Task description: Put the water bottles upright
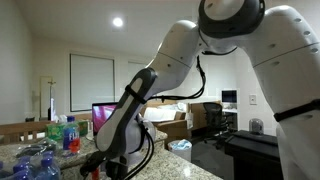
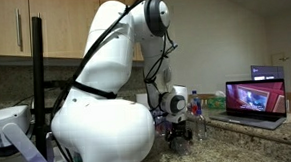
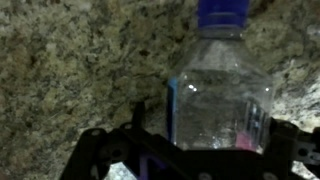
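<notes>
The room is dimly lit from a ceiling light (image 1: pixel 117 21), which is rendered as a blown-out spot in an exterior view. Glare is given off by the laptop screen (image 2: pixel 254 95). All pictures are soft and grainy. In the wrist view the water bottle (image 3: pixel 220 95) is blurred, and the black gripper fingers hide the granite countertop (image 3: pixel 70 70) at the near edge.

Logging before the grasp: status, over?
Gripper open, jaws either side of blue-capped bottle. Bottle lying on granite counter, not yet gripped. No obstruction visible in wrist view.
</notes>
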`<state>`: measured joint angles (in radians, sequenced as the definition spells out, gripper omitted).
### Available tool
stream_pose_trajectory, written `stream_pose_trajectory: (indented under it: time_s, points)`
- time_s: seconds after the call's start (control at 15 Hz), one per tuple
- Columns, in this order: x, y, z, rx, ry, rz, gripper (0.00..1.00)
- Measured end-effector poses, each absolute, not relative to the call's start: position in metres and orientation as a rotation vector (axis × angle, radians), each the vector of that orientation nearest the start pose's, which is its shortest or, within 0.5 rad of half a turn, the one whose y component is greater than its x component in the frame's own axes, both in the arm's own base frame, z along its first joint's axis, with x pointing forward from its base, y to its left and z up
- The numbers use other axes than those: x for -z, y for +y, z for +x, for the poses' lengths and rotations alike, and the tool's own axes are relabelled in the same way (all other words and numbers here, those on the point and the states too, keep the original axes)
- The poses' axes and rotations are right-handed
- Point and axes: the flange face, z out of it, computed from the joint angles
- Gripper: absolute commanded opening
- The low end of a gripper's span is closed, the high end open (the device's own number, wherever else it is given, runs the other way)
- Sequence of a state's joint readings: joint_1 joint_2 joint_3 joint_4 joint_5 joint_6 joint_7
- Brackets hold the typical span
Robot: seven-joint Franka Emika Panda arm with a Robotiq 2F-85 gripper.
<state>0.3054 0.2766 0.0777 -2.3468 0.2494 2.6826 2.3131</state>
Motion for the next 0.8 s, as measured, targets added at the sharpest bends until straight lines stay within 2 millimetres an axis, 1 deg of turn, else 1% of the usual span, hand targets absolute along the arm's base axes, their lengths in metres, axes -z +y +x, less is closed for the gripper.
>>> stream_pose_trajectory:
  time_s: [0.13, 0.27, 0.47, 0.6, 0.8]
  points:
    - [-0.220, 0.187, 0.474, -0.175, 2.694, -1.410, 1.00]
    - [-0.221, 0.186, 0.466, -0.164, 2.690, -1.391, 1.00]
    - [-0.228, 0.187, 0.467, -0.135, 2.686, -1.354, 1.00]
    - [-0.242, 0.191, 0.469, -0.094, 2.684, -1.307, 1.00]
    - [-0.272, 0.200, 0.472, -0.048, 2.665, -1.233, 1.00]
